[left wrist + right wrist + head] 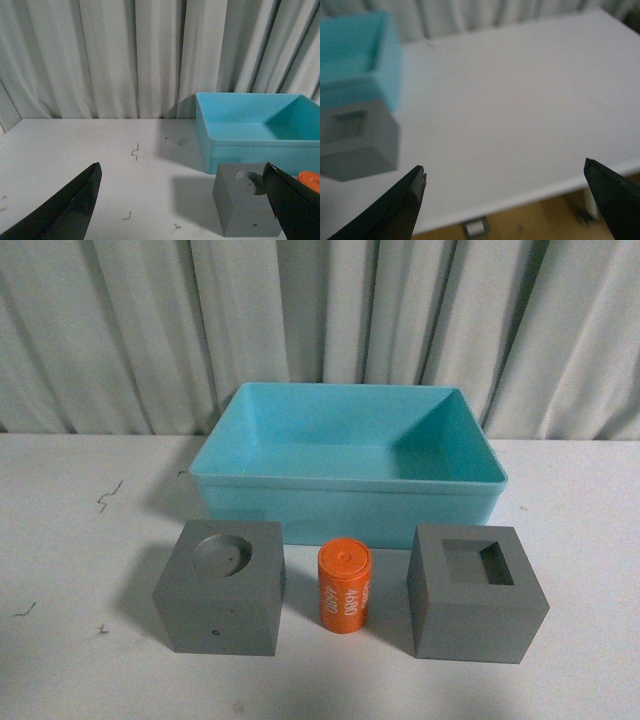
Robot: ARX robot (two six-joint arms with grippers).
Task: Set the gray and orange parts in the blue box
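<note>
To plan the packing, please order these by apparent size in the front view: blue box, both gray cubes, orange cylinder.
1. blue box, clearly largest.
2. gray cube with round recess and gray cube with square recess: they look alike, so unranked.
3. orange cylinder, smallest.

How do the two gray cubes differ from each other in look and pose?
The left gray cube has a round recess in its top; the right gray cube has a square one. The left gray cube faces the camera almost squarely; the right gray cube does too. Both are matte gray, similar in size, and stand on the white table before the blue box, with the orange cylinder between them.
</note>
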